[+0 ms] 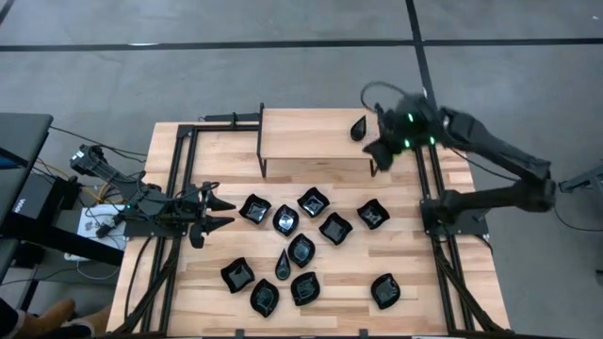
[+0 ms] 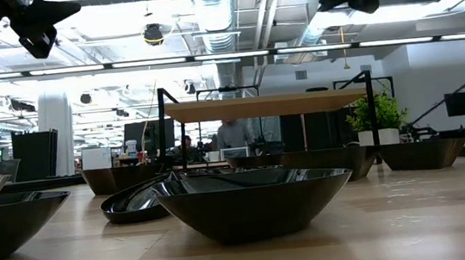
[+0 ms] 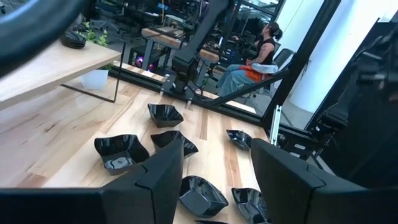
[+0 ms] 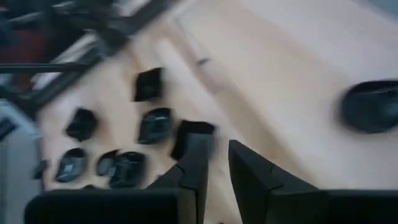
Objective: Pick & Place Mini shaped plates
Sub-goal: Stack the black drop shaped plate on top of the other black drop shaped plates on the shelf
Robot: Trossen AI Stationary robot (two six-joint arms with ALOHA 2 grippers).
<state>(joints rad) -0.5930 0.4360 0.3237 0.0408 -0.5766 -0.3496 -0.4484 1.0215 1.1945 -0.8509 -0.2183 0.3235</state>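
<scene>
High view: glossy black mini shaped plates (image 1: pixel 301 250), teardrop and wavy-edged, scattered on pale wood table (image 1: pixel 415 282); one teardrop plate (image 1: pixel 358 128) on raised wooden shelf (image 1: pixel 311 141). Right gripper (image 1: pixel 382 151) just beside it, fingers slightly apart, empty. Left gripper (image 1: pixel 224 212) parted, beside cluster.

We record pale, smooth planked wood for the table (image 1: pixel 188 292) and shelf (image 1: pixel 311 141) at upper centre; glossy black plates (image 1: pixel 334 228); matt dark metal on the shelf legs (image 1: pixel 262 141).
</scene>
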